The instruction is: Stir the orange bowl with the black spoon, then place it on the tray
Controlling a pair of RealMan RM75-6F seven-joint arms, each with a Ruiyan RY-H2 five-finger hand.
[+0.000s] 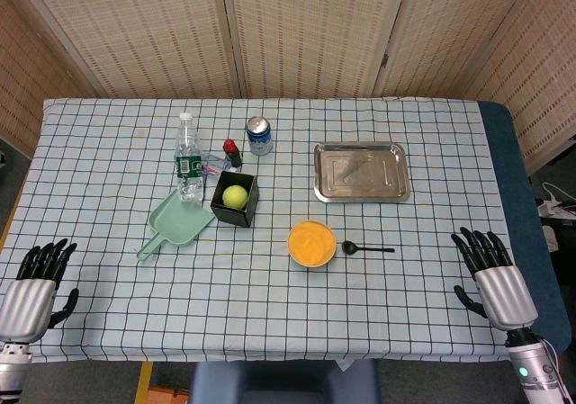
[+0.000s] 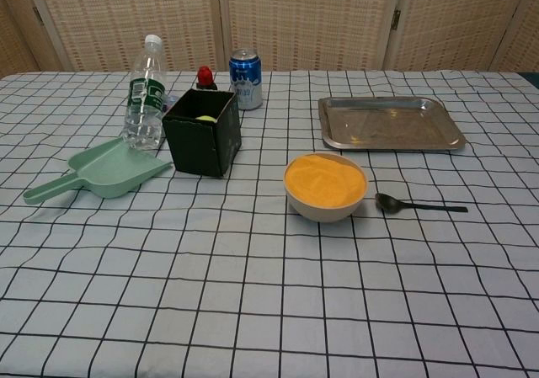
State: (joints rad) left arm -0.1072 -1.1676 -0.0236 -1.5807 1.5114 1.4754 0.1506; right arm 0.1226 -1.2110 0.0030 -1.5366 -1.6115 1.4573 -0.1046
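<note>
A checked-cloth table carries bottle, can, box, dustpan, tray, bowl, spoon.

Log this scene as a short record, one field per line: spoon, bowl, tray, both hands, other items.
spoon: black spoon flat on the cloth, just right of the bowl, handle pointing right
bowl: orange bowl, filled with orange material
tray: metal tray, nothing on it, behind the bowl
left hand: left hand open, holds nothing
right hand: right hand open, holds nothing
other: water bottle, blue can, black box, green scoop
</note>
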